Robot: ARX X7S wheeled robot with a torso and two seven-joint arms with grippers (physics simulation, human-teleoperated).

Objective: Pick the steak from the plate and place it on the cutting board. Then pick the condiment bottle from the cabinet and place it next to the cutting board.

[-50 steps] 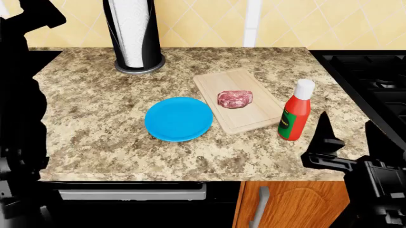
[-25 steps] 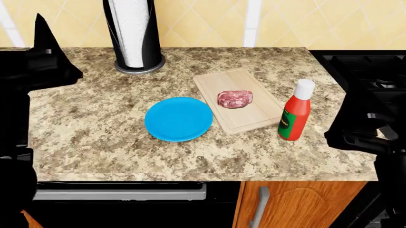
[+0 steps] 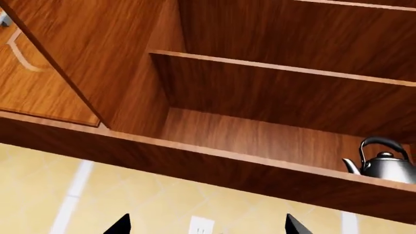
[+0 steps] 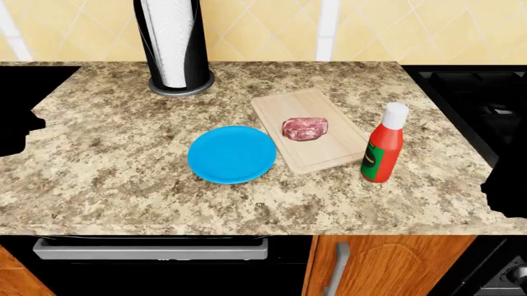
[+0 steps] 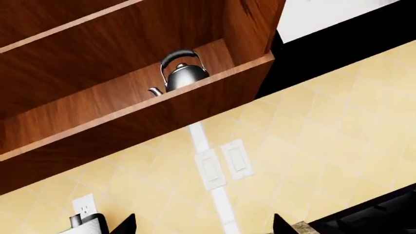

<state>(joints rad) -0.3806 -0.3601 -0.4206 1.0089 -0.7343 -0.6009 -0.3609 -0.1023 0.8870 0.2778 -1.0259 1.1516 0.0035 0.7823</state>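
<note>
The small pinkish-red steak with white marbling (image 4: 305, 128) is lying flat near the middle of the pale light-wood rectangular cutting board (image 4: 329, 155), its long axis running roughly across the board's width, left to right in the head view. The board itself is sitting at a slant on the speckled granite counter (image 4: 123, 179), its long axis running from the back left toward the front right. The flat round bright blue plate (image 4: 232, 154) is resting bare just beside the board's left edge. The red squeeze condiment bottle with a white cap and green-and-yellow label (image 4: 383, 151) is standing upright just beside the board's right edge, cap pointing up.

Both arms are raised with their cameras facing the open dark-wood wall cabinet (image 3: 260, 92). The left gripper (image 3: 206, 225) is showing only two dark fingertips well apart, so its jaws are spread. The right gripper (image 5: 202, 225) is likewise showing two separated tips, jaws spread, pinching nothing. A shiny steel kettle (image 5: 181, 73) is sitting on the cabinet's lower shelf.
</note>
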